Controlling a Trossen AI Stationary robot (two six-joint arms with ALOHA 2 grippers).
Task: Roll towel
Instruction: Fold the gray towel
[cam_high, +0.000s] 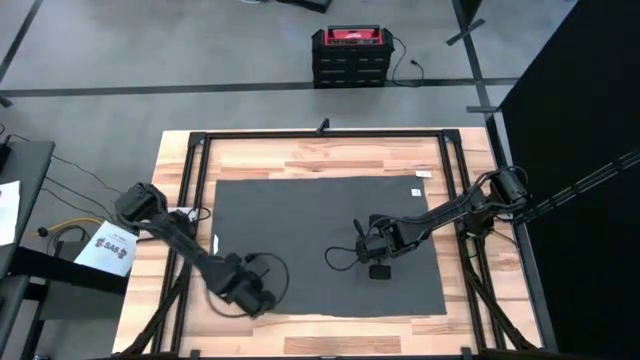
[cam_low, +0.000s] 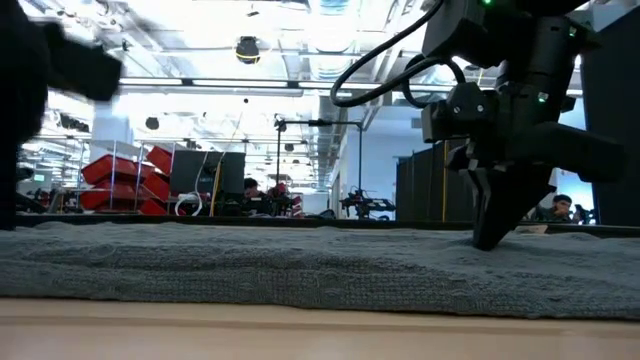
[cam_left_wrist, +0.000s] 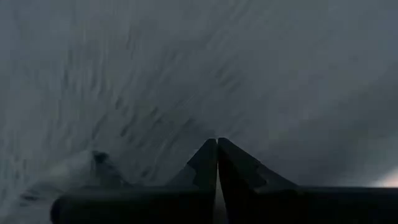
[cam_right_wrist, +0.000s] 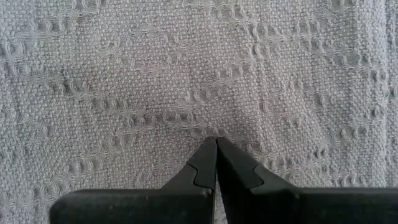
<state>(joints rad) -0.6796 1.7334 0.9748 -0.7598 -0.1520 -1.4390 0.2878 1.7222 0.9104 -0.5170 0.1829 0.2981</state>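
Observation:
The dark grey towel (cam_high: 320, 240) lies spread flat on the wooden table (cam_high: 300, 160), its small white tag (cam_high: 416, 193) near the far right corner. My right gripper (cam_high: 378, 268) stands shut on the towel's right half, fingers pointing down (cam_low: 487, 240). My left gripper (cam_high: 255, 297) is shut over the towel's near left part; in its wrist view the cloth (cam_left_wrist: 186, 74) fills the picture past the shut fingertips (cam_left_wrist: 217, 142). My right gripper sets its shut fingertips (cam_right_wrist: 208, 149) down on the towel's upper face (cam_right_wrist: 214, 130), well inside the edges, coming from above. The weave puckers slightly right at the tips. The towel lies flat on the table. My left gripper: I cannot tell whether it touches the towel.
Black frame rails (cam_high: 200, 200) run along the table's left, right and far sides. A cable loop (cam_high: 275, 275) lies by my left gripper. A red and black box (cam_high: 350, 55) stands on the floor beyond the far edge. Bare wood shows along the near edge (cam_high: 320, 335).

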